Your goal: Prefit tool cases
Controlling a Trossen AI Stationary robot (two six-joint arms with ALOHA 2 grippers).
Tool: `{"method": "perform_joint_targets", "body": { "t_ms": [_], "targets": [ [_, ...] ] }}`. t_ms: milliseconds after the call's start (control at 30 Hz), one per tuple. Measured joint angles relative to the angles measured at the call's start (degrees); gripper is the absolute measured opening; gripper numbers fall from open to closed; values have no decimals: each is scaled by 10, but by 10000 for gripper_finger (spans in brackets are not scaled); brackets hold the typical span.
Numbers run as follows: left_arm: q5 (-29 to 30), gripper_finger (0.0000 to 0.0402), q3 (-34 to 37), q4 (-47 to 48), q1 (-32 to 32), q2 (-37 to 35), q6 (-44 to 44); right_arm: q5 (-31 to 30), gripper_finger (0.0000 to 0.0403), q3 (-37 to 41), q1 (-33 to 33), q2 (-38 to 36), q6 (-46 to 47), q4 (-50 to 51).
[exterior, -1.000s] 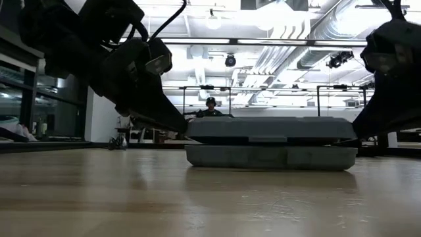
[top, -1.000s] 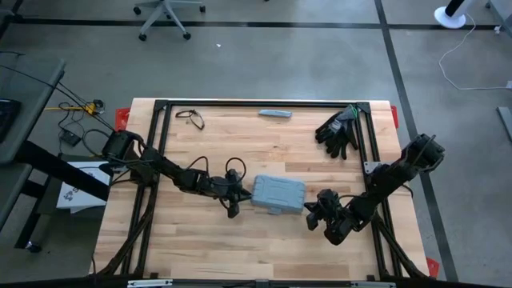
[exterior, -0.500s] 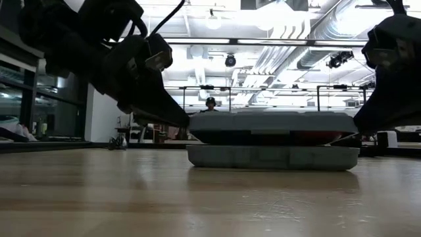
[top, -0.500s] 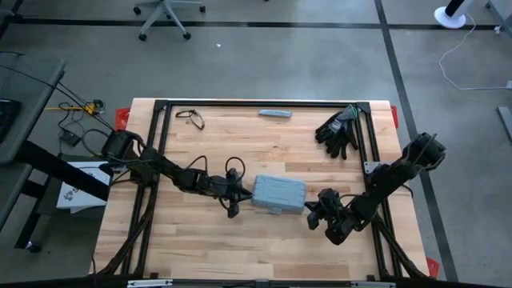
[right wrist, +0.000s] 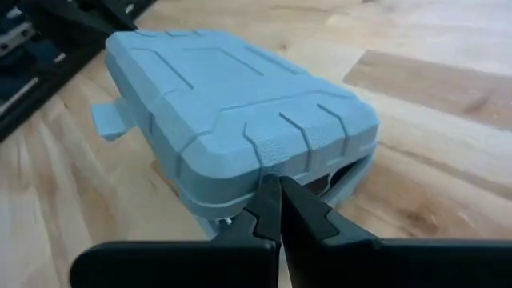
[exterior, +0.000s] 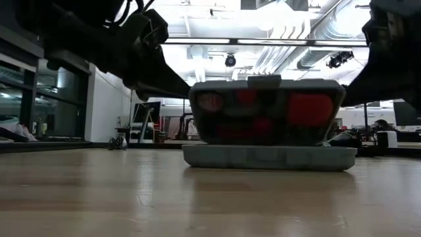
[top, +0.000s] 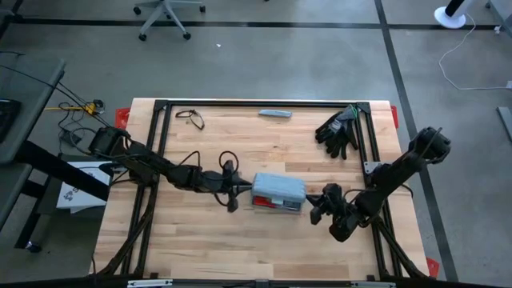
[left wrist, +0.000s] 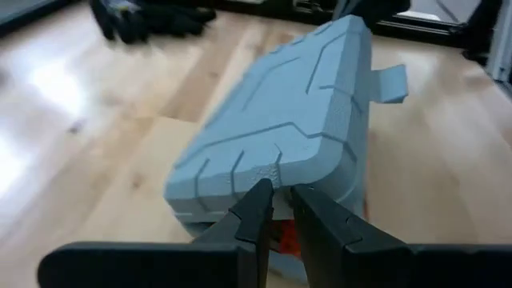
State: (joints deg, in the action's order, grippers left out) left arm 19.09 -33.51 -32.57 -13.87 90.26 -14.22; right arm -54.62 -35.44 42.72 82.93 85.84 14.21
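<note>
The blue-grey tool case (top: 278, 190) lies at the table's middle. Its base (exterior: 270, 157) rests flat on the wood. Its lid (exterior: 266, 112) stands swung up on the far edge, showing red tools inside, with the latch tab (exterior: 263, 80) on top. My left gripper (top: 244, 192) is at the lid's left end, its fingers almost together. My right gripper (top: 312, 204), shut, is at the lid's right end. My left gripper meets the lid's left short edge (left wrist: 276, 180) with its fingertips, which come from the table's left, slanting down. The fingers stand a narrow gap apart at the rim; what lies between them I cannot make out. The lid is raised, tilted, clear of the base at its front. My right gripper touches the lid's right short edge (right wrist: 276, 166) with the tips of its shut fingers, just under the rim. They come from the table's right, slanting down. The lid rests tilted up on them, its far edge on the base.
Black gloves (top: 338, 130) lie at the far right. A slim grey bar (top: 274, 114) lies at the far edge, and a thin dark loop (top: 190, 118) at the far left. A black frame (top: 160, 128) borders the table. Bare wood lies in front of the case.
Both grippers have risen at the case's two ends. The lid has swung up from nearly closed to steeply tilted, turning about its far edge, and red tools now show. The base has stayed on the table.
</note>
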Motion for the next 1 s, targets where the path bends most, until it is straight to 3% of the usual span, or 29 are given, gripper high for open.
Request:
{"method": "perform_joint_targets", "body": {
  "t_ms": [633,1000],
  "targets": [
    [52,48,-1,-4,47,1,14,-3,0,-1,-66,-5,-36,11],
    [65,48,-1,-64,75,1,40,6,0,-1,-96,-10,-49,14]
  ]
}}
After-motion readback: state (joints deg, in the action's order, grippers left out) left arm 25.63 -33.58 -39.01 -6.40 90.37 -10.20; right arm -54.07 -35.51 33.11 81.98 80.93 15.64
